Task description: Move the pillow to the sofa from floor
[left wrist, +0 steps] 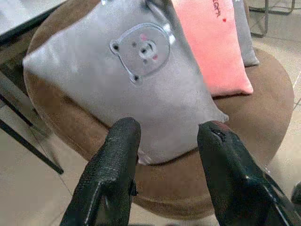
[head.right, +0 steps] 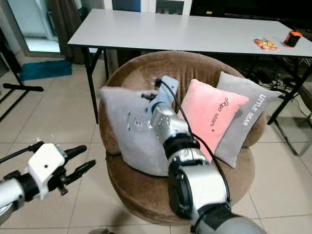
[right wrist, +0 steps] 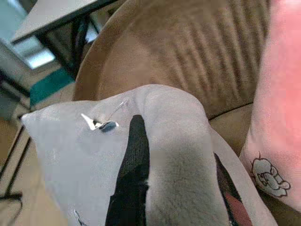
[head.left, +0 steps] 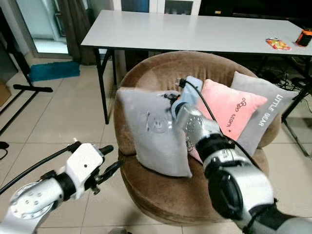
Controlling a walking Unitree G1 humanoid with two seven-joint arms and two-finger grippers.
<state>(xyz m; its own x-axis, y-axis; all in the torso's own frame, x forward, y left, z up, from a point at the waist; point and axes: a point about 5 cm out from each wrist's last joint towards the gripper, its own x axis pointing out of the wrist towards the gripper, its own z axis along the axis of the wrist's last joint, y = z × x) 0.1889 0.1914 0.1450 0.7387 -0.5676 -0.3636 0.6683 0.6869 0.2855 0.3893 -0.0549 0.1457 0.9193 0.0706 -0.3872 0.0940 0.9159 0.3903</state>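
While the right gripper (right wrist: 176,188) clamps the upper edge of the grey bear-face pillow (head.left: 153,129), the pillow stands upright on the seat of the round brown sofa chair (head.left: 161,187), its lower corner resting on the cushion and its back leaning toward the backrest. In the right wrist view the two black fingers (right wrist: 131,174) lie on either side of a fold of grey fabric, closed on it. Just beside it on the robot's right stand a pink pillow (head.left: 226,109) and, behind that, a grey pillow lettered "LITTLE BEAR" (head.left: 265,107); the held pillow touches or overlaps the pink one, though the arm hides the join.

The left gripper (head.left: 107,168) hovers over the tiled floor (head.left: 58,122) near the chair's front left edge, apart from the pillow. Its fingers (left wrist: 117,174) are spread and hold nothing, as the left wrist view shows, with the bear face visible beyond them.

Behind the chair stands a long grey counter (head.left: 195,31), carrying a small orange packet (head.left: 278,44) and an orange-and-black object (head.left: 304,36) at its far right end.

Judged from this arrangement, the step in hand is placement: the pillow is off the floor and already on the seat. The next move calls for parting the right fingers to release the fabric, then drawing the arm back without dragging the pillow forward or toppling it off the seat's front edge.
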